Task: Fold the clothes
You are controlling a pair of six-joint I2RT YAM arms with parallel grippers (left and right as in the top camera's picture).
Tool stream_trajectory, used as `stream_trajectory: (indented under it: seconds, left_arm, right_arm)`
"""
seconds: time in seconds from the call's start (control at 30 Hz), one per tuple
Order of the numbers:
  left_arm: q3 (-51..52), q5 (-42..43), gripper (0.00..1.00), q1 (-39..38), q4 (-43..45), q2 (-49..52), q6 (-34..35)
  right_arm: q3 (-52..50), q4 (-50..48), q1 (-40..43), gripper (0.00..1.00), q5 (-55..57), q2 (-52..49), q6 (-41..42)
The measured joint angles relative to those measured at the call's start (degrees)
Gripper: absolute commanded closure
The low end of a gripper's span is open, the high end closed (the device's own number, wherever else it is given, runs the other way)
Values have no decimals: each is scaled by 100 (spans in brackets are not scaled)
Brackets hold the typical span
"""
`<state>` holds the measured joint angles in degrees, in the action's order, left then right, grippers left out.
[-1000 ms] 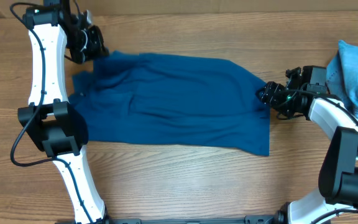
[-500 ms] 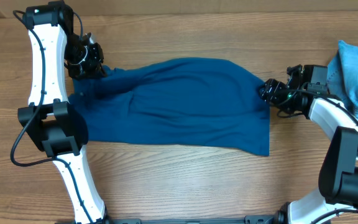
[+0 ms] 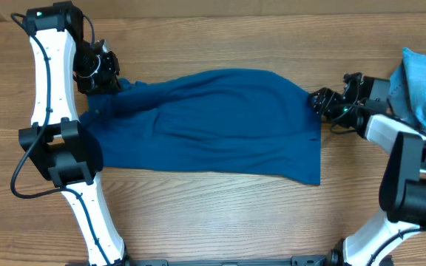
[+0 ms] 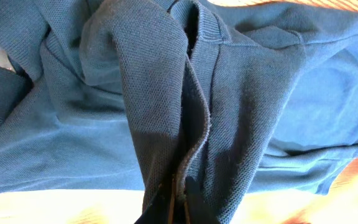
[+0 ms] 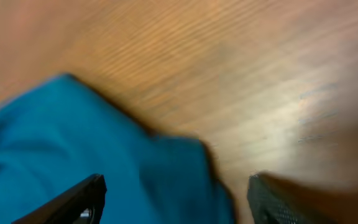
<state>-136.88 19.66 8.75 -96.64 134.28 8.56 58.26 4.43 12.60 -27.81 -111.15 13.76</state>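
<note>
A large deep-blue knit shirt [image 3: 220, 122] lies spread across the wooden table. My left gripper [image 3: 109, 80] is shut on a bunched fold of the shirt at its far left corner; the left wrist view shows the pinched fabric [image 4: 179, 124] rising from the closed jaws [image 4: 182, 202]. My right gripper [image 3: 318, 100] is open at the shirt's far right corner, just beside the cloth edge. In the right wrist view its two fingers [image 5: 173, 202] are wide apart over the blue fabric [image 5: 73, 149], holding nothing.
A pile of light-blue denim clothing [image 3: 424, 85] lies at the right edge of the table, behind the right arm. Bare wood table [image 3: 213, 214] runs along the front and back of the shirt.
My left gripper has pulled the shirt's far left corner down and inward, bunching that edge. My right gripper has moved slightly forward at the shirt corner.
</note>
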Motion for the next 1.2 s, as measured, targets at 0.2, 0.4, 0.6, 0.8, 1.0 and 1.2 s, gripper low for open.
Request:
stream_trajectory:
  seconds: [0.2, 0.4, 0.6, 0.8, 1.0, 1.2]
  left_arm:
    - [0, -20, 96, 2, 0, 0, 0]
    - [0, -107, 96, 39, 44, 0, -24]
    - [0, -146, 96, 192, 323, 0, -131]
    - [0, -149, 96, 278, 262, 0, -413]
    - [0, -155, 96, 289, 70, 0, -883]
    - [0, -168, 96, 378, 11, 0, -1051]
  right_arm:
    - [216, -94, 7, 39, -284, -273, 79]
    - [267, 181, 7, 51, -501, -291, 107]
    - [282, 378, 7, 77, -647, -352, 144]
    - [315, 417, 31, 85, -769, -356, 120]
    - [584, 597, 92, 85, -828, 146, 9]
    - [713, 1182, 92, 86, -931, 466, -278]
